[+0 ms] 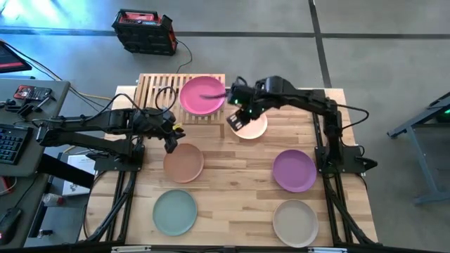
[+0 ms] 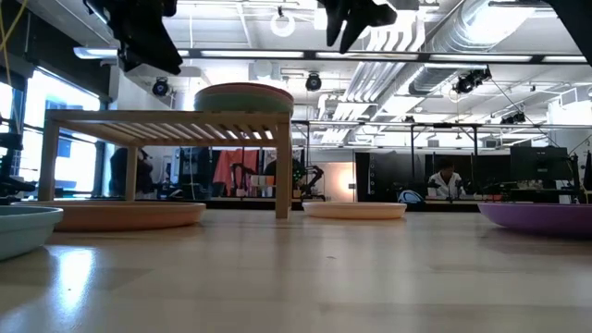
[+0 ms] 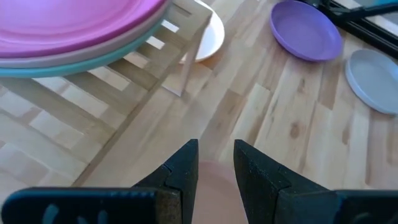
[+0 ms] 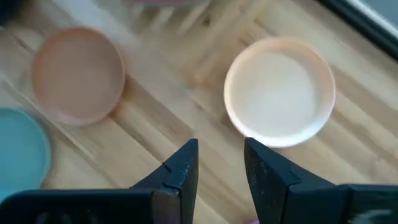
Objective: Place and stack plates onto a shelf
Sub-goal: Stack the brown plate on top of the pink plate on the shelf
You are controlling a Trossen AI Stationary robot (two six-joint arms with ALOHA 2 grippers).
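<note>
- I count a stack on the shelf: the left wrist view shows a magenta plate on top, with a pale one and a teal one edging out beneath it. At least three are shelved; I cannot tell if more sit underneath.
- The stack occupies the shelf's right half; the left half of the slats shows bare wood.
- Five plates remain on the tabletop. Left to right: sage green plate at the near edge, brown plate just in front of the shelf, peach plate beside the shelf's right corner, purple plate further right, beige plate at the near right.
- I judge the task under halfway done; five placements are left.
- Left gripper hovers over the far edge of the brown plate, fingers apart with a narrow gap, nothing between them.
- Right gripper hangs over the peach plate's left rim, next to the shelf; fingers parted, empty.
- None of the plates holds anything; the shelf carries only the one stack.
- My guess for the next pick: brown or peach, as each has a gripper over it.
</note>
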